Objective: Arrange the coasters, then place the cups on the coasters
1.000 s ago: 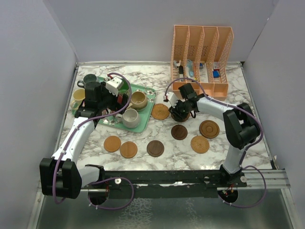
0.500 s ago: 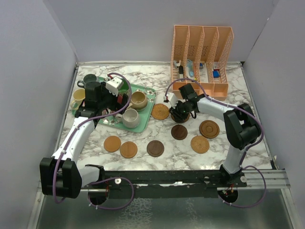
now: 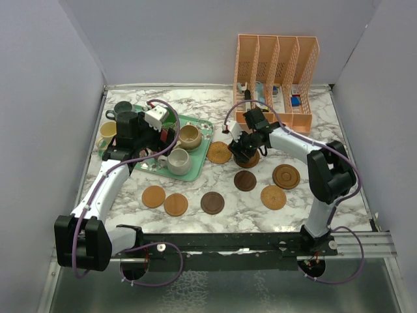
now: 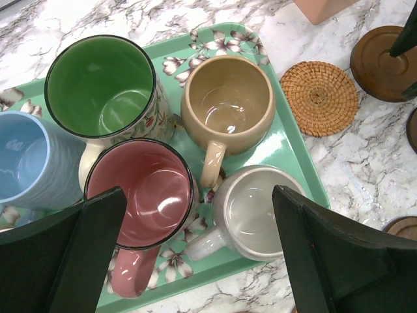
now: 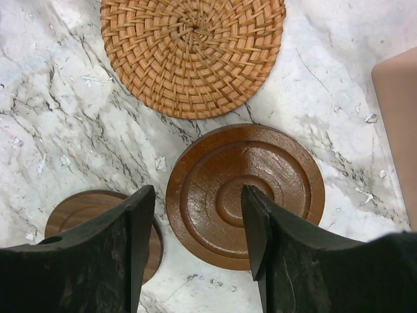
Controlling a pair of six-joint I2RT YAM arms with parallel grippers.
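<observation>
From above, can make out little of the ringed dark coaster (image 5: 244, 195), mostly hidden under the right claw (image 3: 246, 151). Likewise only part of the green tray (image 4: 293, 155) from there, with the left arm (image 3: 107, 179) across it.

In the left wrist view, lose part of the light blue cup (image 4: 26, 166) past the left edge. See the green cup (image 4: 101, 88), tan cup (image 4: 228, 104), pink cup (image 4: 140, 192) and cream cup (image 4: 251, 212) upright on the tray, under the left claw (image 4: 199, 192). Jaws wide apart there, clamped on nothing.

In the right wrist view, find a smaller brown coaster (image 5: 71, 215) half hidden behind one finger (image 5: 111, 261).

Against a second ago: has shifted the right claw slightly towards the peach rack (image 3: 277, 72), with jaws spread wider and gripping nothing. Has left the ringed dark coaster flat on the worktop (image 3: 195, 98), just beside the woven coaster (image 5: 192, 55).
</observation>
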